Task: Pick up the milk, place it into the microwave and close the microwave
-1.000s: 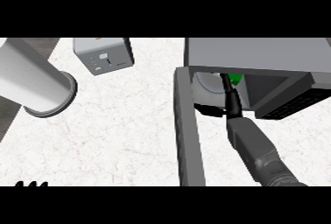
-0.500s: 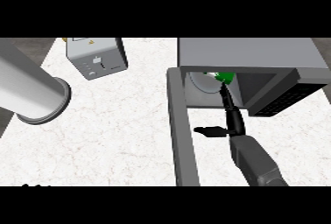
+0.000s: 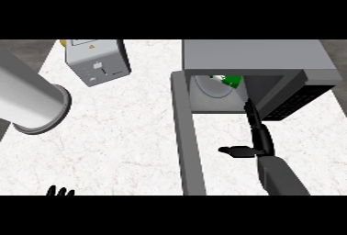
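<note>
While the left robot hand [image 3: 59, 192] rests open at the near left edge of the desk [image 3: 122, 137], the microwave door [image 3: 187, 137] stands wide open. The milk [image 3: 232, 81] sits inside the microwave [image 3: 257, 55], towards the far wall. It is probably a light, stiff carton, best taken round its sides. The right robot hand [image 3: 261, 141] points in at the opening, fingers straight, thumb out, holding nothing.

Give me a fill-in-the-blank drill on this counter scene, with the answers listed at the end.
1. The door of the microwave stands ___.
2. The milk sits ___ the microwave.
3. The right hand, fingers straight, holds ___.
4. The left hand rests at the view's lower ___ corner.
Missing words: open; inside; nothing; left.
</note>
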